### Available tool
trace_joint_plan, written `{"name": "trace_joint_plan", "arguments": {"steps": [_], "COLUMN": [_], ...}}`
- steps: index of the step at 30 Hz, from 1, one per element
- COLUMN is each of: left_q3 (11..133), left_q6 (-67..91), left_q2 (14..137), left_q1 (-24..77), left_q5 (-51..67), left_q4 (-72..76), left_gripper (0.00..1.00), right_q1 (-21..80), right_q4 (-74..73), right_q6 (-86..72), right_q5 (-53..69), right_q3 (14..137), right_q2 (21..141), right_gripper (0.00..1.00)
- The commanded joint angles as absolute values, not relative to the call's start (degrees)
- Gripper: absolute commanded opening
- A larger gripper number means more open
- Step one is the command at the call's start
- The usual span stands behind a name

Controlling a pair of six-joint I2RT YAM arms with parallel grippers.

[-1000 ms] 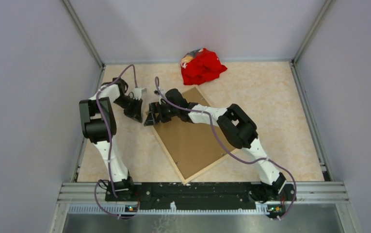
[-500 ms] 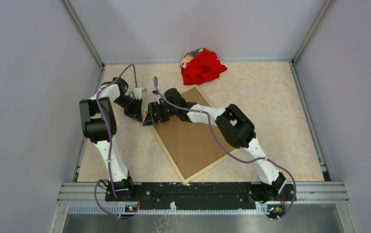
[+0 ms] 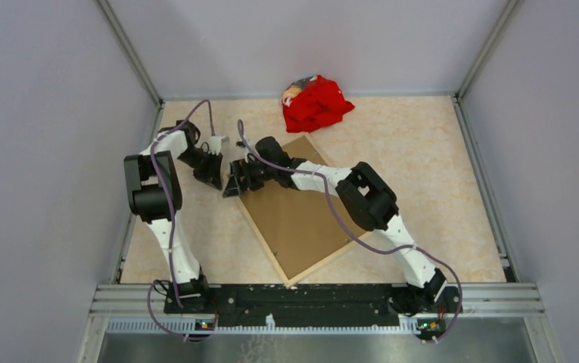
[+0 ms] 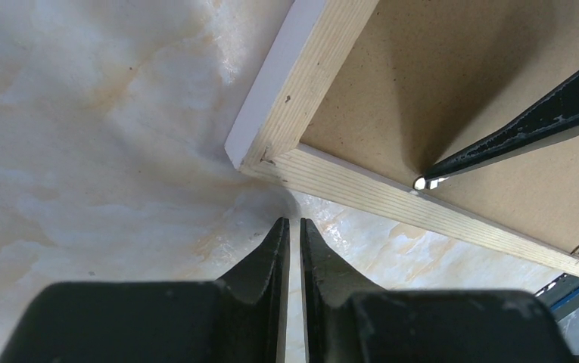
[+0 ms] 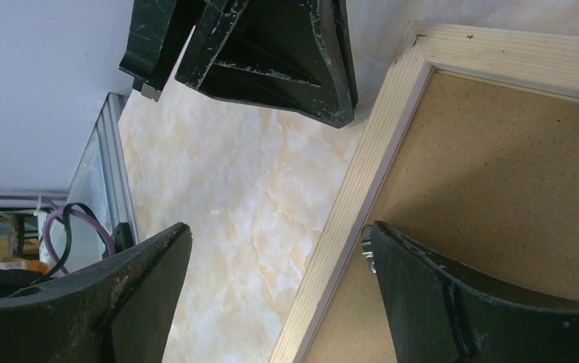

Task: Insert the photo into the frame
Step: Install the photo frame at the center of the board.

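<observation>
I reckon I'm lifting the frame (image 5: 349,197): right gripper (image 5: 280,231) astride its edge, jaws apart; left gripper (image 4: 294,221) nearly together, empty; clamp next.

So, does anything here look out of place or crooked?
The frame lies face down and askew, diagonal to the table edges, brown backing board up. A crumpled red cloth sits at the far edge, looking unrelated. Nothing looks spilled or broken.

Soft, even overhead light keeps the pale marbled surface (image 3: 437,166) bright, and shadows on it are faint. In the left wrist view the black left claw (image 4: 294,223) blurs near the lens. A dark, soft-edged shadow crosses the brown backing board (image 4: 460,76).
</observation>
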State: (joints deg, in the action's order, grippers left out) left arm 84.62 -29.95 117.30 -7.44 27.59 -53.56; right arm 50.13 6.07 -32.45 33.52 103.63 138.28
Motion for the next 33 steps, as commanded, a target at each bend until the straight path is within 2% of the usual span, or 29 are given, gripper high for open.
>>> {"name": "trace_joint_plan", "arguments": {"steps": [1,25,33], "left_q3": [86.56,87.58,87.72], "left_q6": [-30.17,-29.77,-29.71], "left_q2": [117.83,118.91,119.19], "left_q1": [-7.31,-6.74,-6.69], "left_q5": [28.3,28.31,28.62], "left_q4": [-53.78,-53.86,-53.63], "left_gripper": [0.16,0.16,0.16], "right_q1": [50.89,49.75,49.86], "right_q4": [3.19,-6.12,-7.3], "right_q6": [-31.22,-24.92,-23.68], "right_q5": [36.45,43.21,43.76], "right_q3": [105.38,114.85,111.72], "right_q2": [139.62,145.32,142.96], "right_gripper": [0.87,0.87,0.86]}}
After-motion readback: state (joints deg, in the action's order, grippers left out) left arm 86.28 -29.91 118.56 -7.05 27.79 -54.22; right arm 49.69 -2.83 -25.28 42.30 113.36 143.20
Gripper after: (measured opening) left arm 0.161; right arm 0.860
